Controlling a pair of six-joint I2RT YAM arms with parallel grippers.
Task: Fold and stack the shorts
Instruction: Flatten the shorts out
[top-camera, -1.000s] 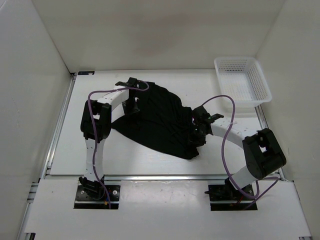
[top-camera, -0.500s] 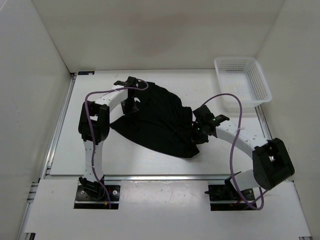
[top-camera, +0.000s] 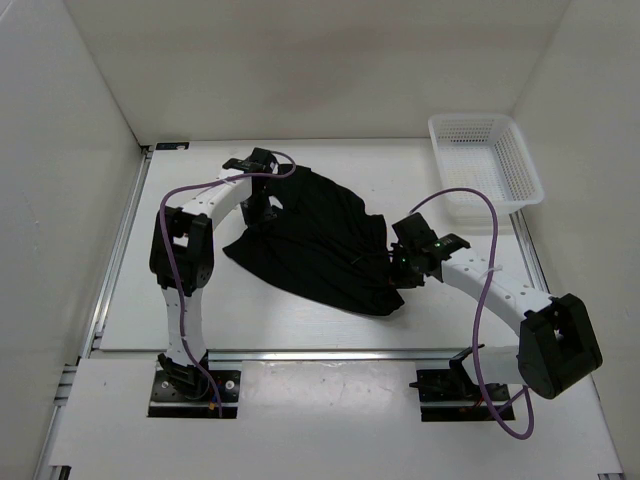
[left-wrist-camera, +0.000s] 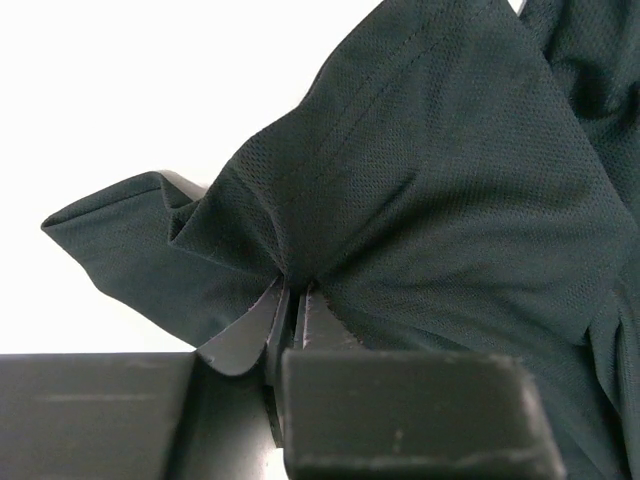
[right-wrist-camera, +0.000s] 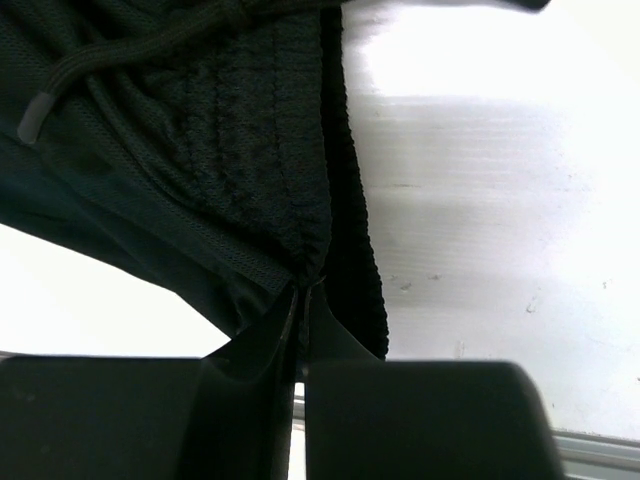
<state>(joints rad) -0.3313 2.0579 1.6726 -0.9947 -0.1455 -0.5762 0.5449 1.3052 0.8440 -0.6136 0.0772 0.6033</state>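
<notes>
The black shorts (top-camera: 320, 240) lie spread and rumpled across the middle of the white table. My left gripper (top-camera: 258, 212) is shut on a pinch of the leg fabric at the shorts' far left edge; the left wrist view shows the mesh cloth (left-wrist-camera: 420, 190) bunched between the closed jaws (left-wrist-camera: 292, 292). My right gripper (top-camera: 398, 268) is shut on the ribbed waistband (right-wrist-camera: 270, 150) at the shorts' right edge, with a drawstring (right-wrist-camera: 90, 70) beside it. The jaws meet around the fabric (right-wrist-camera: 303, 285).
A white mesh basket (top-camera: 485, 170) stands at the back right corner. White walls enclose the table on three sides. A metal rail (top-camera: 300, 355) runs along the near edge. Purple cables loop over both arms.
Both grippers have closed on the shorts. The right arm's elbow has swung out to the right and lower. The left gripper has risen slightly, lifting the shorts' left edge.
</notes>
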